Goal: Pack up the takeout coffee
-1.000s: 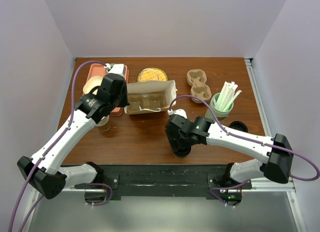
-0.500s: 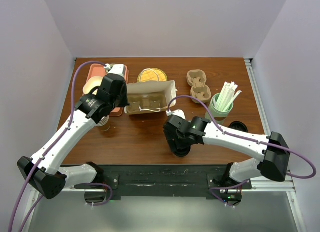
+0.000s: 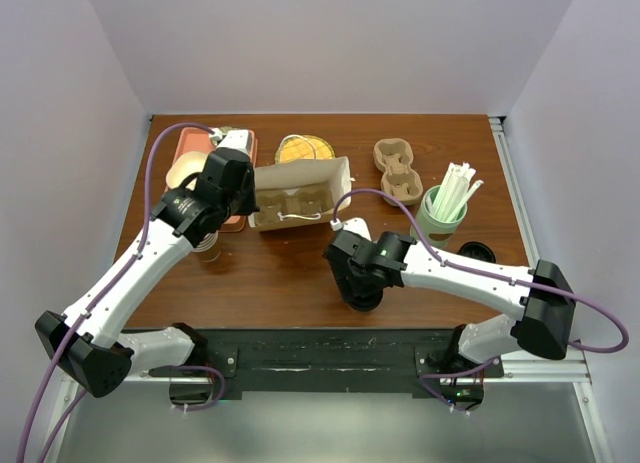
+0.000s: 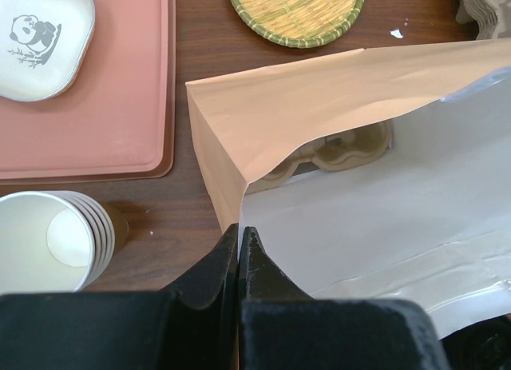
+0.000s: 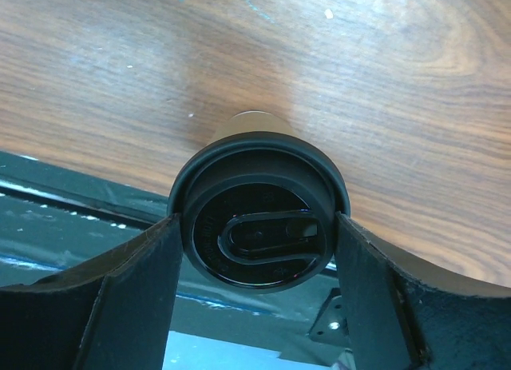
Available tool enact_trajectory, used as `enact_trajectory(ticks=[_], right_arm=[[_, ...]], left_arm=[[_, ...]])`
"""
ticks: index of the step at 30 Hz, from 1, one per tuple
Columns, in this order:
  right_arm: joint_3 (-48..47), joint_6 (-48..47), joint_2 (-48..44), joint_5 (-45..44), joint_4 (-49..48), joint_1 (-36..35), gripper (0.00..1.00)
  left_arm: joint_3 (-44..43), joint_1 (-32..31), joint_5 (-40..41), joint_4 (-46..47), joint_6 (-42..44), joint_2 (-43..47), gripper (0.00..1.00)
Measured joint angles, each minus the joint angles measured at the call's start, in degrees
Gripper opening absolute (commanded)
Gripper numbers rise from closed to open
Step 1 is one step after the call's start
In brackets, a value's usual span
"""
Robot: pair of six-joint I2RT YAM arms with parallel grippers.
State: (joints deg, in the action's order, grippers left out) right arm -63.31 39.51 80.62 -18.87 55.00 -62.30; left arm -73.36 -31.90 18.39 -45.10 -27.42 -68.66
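The takeout coffee [image 3: 363, 300], a tan paper cup with a round black lid [image 5: 259, 234], stands at the table's near edge. My right gripper [image 3: 356, 281] is over it, and in the right wrist view [image 5: 258, 224] both fingers touch the lid's sides. My left gripper [image 3: 238, 195] is shut on the left edge of the open tan paper bag [image 3: 300, 198]. In the left wrist view the fingertips [image 4: 239, 232] pinch the bag's [image 4: 319, 122] wall. A cardboard cup carrier [image 4: 343, 150] lies inside the bag.
A stack of lidless cups [image 3: 205, 245] stands left of the bag. A pink tray [image 3: 185, 148] holds a panda dish [image 4: 36, 34]. Behind the bag is a yellow woven basket [image 3: 305, 148]. At right are a cardboard carrier [image 3: 397, 170], a green cup of straws [image 3: 443, 208] and a spare black lid [image 3: 477, 253].
My right arm has shifted slightly left over the coffee. The bag's mouth has not moved.
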Motion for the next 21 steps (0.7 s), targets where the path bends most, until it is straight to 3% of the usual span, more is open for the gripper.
enact_trajectory(ticks=[4,8,21], right_arm=[[-2.08,-0.85,0.0,-1.38,3.67,0.0,0.5],[-10.78,-2.4,-0.24,-2.84,9.09,0.0,0.49],[-57.55,-15.32,0.74,-8.63,19.91,0.0,0.5]], left_arm=[[0.0,0.0,-0.48,0.02,0.13,0.0,0.0],[0.35,0.0,-1.49,0.09,0.55,0.0,0.0],[1.27,0.0,-6.75,1.33,3.02,0.0,0.0]])
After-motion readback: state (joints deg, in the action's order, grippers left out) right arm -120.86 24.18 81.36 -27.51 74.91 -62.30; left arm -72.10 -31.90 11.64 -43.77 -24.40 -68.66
